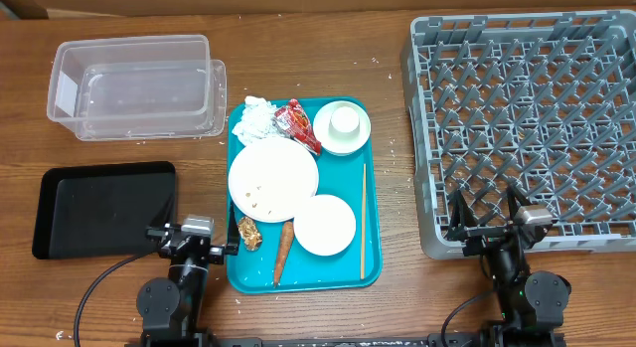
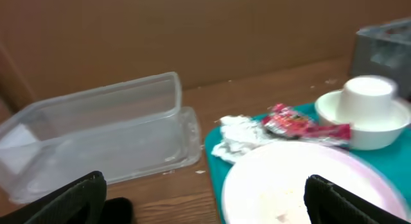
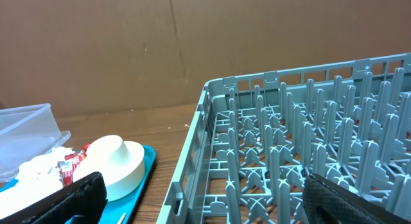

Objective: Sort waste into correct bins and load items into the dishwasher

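Observation:
On the teal tray (image 1: 370, 272) lie a crumpled napkin (image 1: 258, 120), a red wrapper (image 1: 298, 123), a cup on a pale saucer (image 1: 342, 126), a large plate (image 1: 272, 178) with rice bits, a smaller plate (image 1: 324, 225), a carrot (image 1: 283, 253), a brown lump (image 1: 248, 233) and a chopstick (image 1: 363, 220). The clear tub (image 1: 129, 86) and black tray (image 1: 104, 208) sit to the left, the grey rack (image 1: 527, 128) to the right. My left gripper (image 1: 194, 238) stands open at the teal tray's near left edge. By the rack's front edge my right gripper (image 1: 487, 223) is open too, and both are empty.
In the left wrist view the open gripper (image 2: 205, 205) faces the tub (image 2: 96, 134), the napkin (image 2: 237, 137), the wrapper (image 2: 298, 126) and the large plate (image 2: 302, 182). The open right gripper (image 3: 212, 201) hangs above the rack near its front edge. Crumbs dot the wooden table.

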Robot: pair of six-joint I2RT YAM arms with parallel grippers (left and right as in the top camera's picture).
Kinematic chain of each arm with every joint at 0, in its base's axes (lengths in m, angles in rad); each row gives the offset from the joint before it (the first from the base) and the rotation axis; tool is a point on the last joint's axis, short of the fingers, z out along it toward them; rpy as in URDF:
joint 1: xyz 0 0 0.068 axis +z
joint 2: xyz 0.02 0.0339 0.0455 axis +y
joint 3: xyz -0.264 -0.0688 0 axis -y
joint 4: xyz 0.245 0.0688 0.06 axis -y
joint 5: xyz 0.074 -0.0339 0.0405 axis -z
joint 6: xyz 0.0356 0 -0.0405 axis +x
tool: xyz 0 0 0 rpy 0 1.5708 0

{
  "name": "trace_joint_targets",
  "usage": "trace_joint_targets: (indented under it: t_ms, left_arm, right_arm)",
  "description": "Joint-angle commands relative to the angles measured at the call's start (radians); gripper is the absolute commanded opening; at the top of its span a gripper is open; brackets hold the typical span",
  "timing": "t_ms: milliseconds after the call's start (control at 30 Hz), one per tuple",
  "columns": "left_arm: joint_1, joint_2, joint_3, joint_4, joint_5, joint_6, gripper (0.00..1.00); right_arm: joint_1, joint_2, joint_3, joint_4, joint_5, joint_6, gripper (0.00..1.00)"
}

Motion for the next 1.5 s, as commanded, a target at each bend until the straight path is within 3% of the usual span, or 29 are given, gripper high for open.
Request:
trace_joint_targets:
  t_ms: [0, 33, 233, 500, 733, 1000, 1133, 1200, 1333, 1467]
  left_arm:
    - [0.003, -0.011, -0.005, 0.016, 0.183, -0.289, 1.00]
    - [0.003, -0.011, -0.005, 0.015, 0.238, -0.433, 1.00]
    - [0.003, -0.011, -0.005, 0.038, 0.267, -0.757, 1.00]
    - [0.004, -0.008, 0.036, 0.146, 0.360, -0.761, 1.00]
    - [0.004, 0.143, 0.209, 0.082, 0.393, -0.642, 1.00]
    - [0.003, 0.600, 0.573, -0.135, 0.501, -0.471, 1.00]
    - [-0.014, 0.849, 0.811, -0.327, 0.508, -0.359, 1.00]
    - [-0.044, 1.041, 1.036, -0.557, 0.463, -0.306, 1.00]
    - [-0.098, 1.270, 1.328, -0.861, 0.405, -0.169, 1.00]
    - [-0.128, 1.415, 1.489, -0.924, 0.500, -0.189, 1.00]
  right_arm:
    - [0.006, -0.011, -0.010, 0.008, 0.002, 0.000, 1.00]
    - [0.006, -0.011, -0.010, 0.007, 0.002, 0.000, 1.00]
    - [0.006, -0.011, -0.010, 0.007, 0.002, 0.000, 1.00]
    - [0.006, -0.011, -0.010, 0.007, 0.002, 0.000, 1.00]
    - [0.006, -0.011, -0.010, 0.007, 0.002, 0.000, 1.00]
    - [0.006, -0.011, -0.010, 0.008, 0.002, 0.000, 1.00]
    - [0.006, -0.011, -0.010, 0.008, 0.002, 0.000, 1.00]
    - [0.006, -0.011, -0.010, 0.007, 0.002, 0.000, 1.00]
    - [0.006, -0.011, -0.010, 0.007, 0.002, 0.000, 1.00]
    - [0.006, -0.011, -0.010, 0.008, 0.002, 0.000, 1.00]
